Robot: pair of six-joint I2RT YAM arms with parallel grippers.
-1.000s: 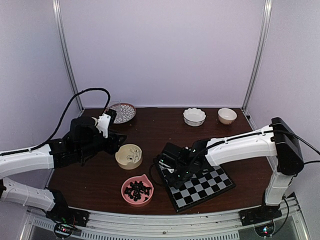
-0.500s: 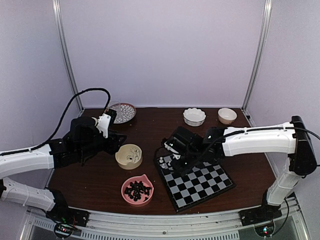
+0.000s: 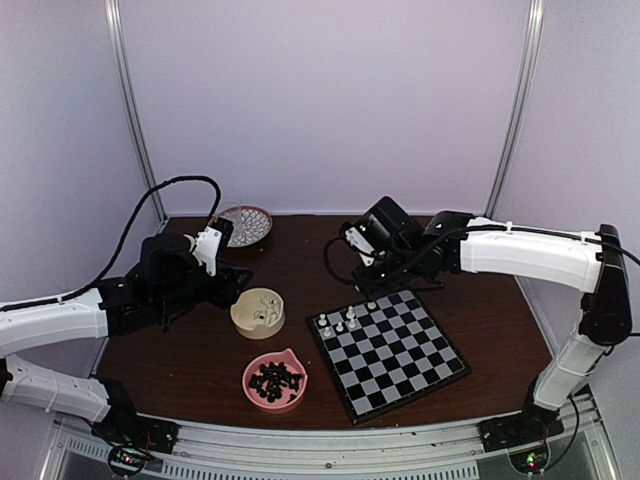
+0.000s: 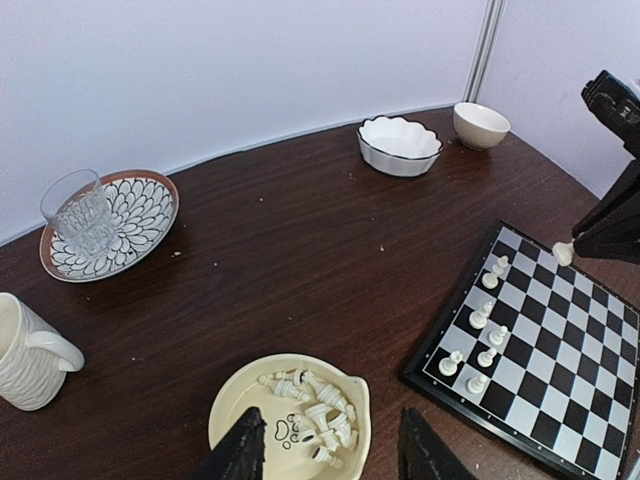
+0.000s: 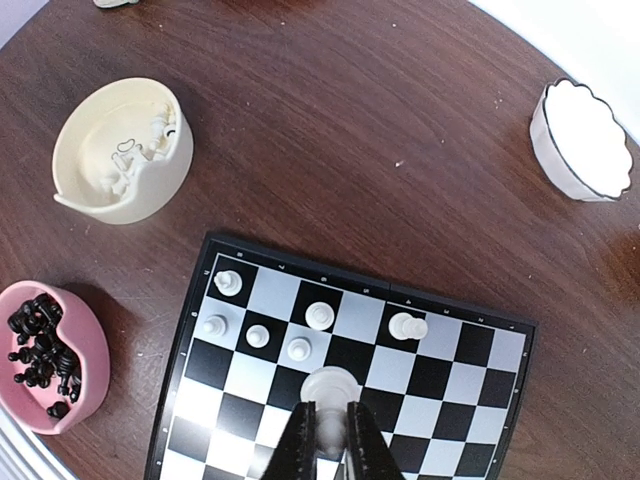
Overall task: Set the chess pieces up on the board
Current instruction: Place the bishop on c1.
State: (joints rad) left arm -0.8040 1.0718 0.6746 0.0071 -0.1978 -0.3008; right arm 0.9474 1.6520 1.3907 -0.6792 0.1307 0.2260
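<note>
Cream piece (image 5: 329, 384) betw. R pincer (image 5: 328, 418) jaws

Small numbers are legible — on the chessboard's border

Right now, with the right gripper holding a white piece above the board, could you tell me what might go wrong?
The right gripper holds the white piece at its very fingertips, so it may slip or tip on release. The placed pieces stand close together near one corner of the board; fingers coming down beside them could knock one over.
</note>
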